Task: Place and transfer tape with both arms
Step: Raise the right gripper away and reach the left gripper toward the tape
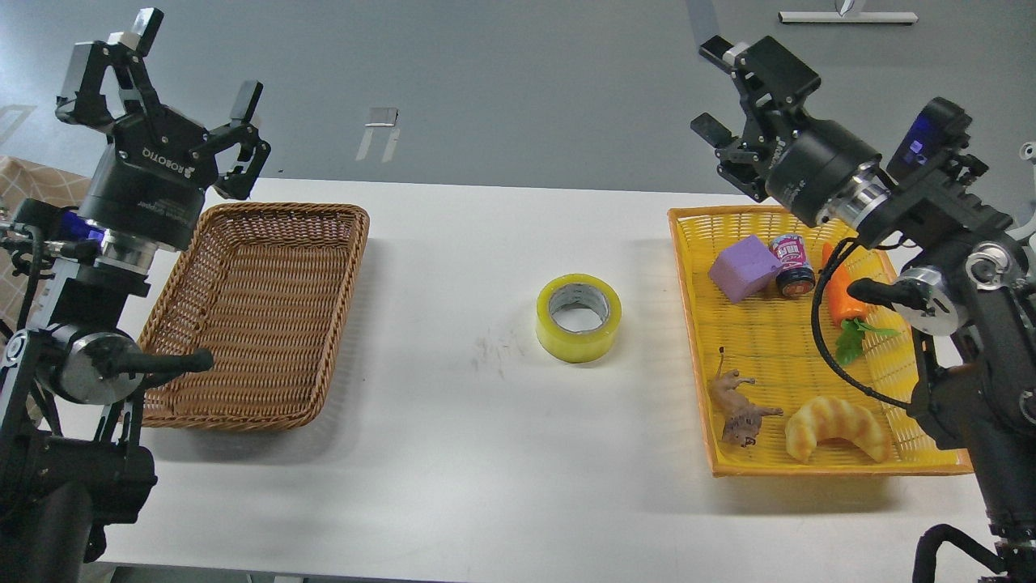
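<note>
Nearest to me, the white counter (pixel 453 470) is bare along its front edge. At the near end of the yellow tray (pixel 777 356) on my right I see a pale croissant (pixel 838 429) and, just beside it, a small brown toy animal (pixel 740 413) lying on its side.

A little farther in, the tape (pixel 579 317) lies flat on the counter between the two containers, its grey-white core facing up — apart from both, though closer to the yellow tray. Nothing touches it.

On my left sits a brown wicker basket (pixel 243 405), and I see nothing in it.

Toward the far end of the yellow tray I make out an orange carrot (pixel 844 295) with green leaves, a small can (pixel 793 263) and a purple cube (pixel 745 267) — the can touching or just beside the cube.

Farthest off, both arms are raised above the counter. My left hand (pixel 158 69) hangs over the far left corner of the basket, fingers spread wide and grasping nothing. My right hand (pixel 720 89) hovers over the far edge of the yellow tray, fingers likewise parted and empty.
</note>
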You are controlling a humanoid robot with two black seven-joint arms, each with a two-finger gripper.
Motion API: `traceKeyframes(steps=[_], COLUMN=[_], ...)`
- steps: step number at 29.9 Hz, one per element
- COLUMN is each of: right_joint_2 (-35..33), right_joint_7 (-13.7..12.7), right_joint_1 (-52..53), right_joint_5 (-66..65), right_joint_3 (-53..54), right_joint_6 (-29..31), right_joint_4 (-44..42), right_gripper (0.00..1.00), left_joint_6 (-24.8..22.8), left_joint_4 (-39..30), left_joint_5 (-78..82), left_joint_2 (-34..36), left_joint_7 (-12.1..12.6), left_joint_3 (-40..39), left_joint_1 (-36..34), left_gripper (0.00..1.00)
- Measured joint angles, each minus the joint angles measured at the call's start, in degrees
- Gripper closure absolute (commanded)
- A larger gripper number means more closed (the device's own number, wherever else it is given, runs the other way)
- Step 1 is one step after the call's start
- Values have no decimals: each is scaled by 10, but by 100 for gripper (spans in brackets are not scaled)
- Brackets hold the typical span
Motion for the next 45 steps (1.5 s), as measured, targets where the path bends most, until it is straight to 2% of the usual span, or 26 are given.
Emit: traceKeyframes(steps=[4, 7, 11, 17, 20, 26, 30, 34, 40, 45], right_joint_2=[48, 55, 56, 56, 56, 56, 56, 56, 56, 56], right_joint_7=[4, 5, 6, 5, 2, 1, 2, 4, 4, 4], right_joint_1=[-41, -59, -64, -59, -55, -52, -52, -55, -57, -65], right_joint_5=[36, 44, 44, 43, 40, 40, 42, 43, 42, 42], right_joint_3=[64, 86, 91, 86, 76, 54, 59, 69, 74, 76], right_joint_6=[0, 0, -2, -25, -36, -47, -48, -50, -54, -63], right_joint_4=[23, 38, 50, 73, 75, 80, 88, 102, 134, 169], right_gripper=[0, 0, 0, 0, 0, 0, 0, 0, 0, 0], left_joint_6=[-1, -1, 6, 57, 81, 191, 206, 208, 215, 252], left_joint_4=[0, 0, 0, 16, 19, 58, 82, 137, 213, 308], left_joint_5=[0, 0, 5, 30, 122, 410, 558, 702, 767, 821], left_joint_2=[-10, -17, -18, 0, 7, 14, 32, 64, 74, 65], left_joint_7=[-6, -24, -30, -28, -28, -15, -4, 13, 22, 24], left_joint_3=[2, 7, 31, 53, 83, 207, 299, 388, 505, 551], left_joint_1=[3, 3, 0, -30, -49, -98, -116, -136, -183, -226], left_gripper=[2, 2, 2, 2, 2, 2, 2, 2, 2, 2])
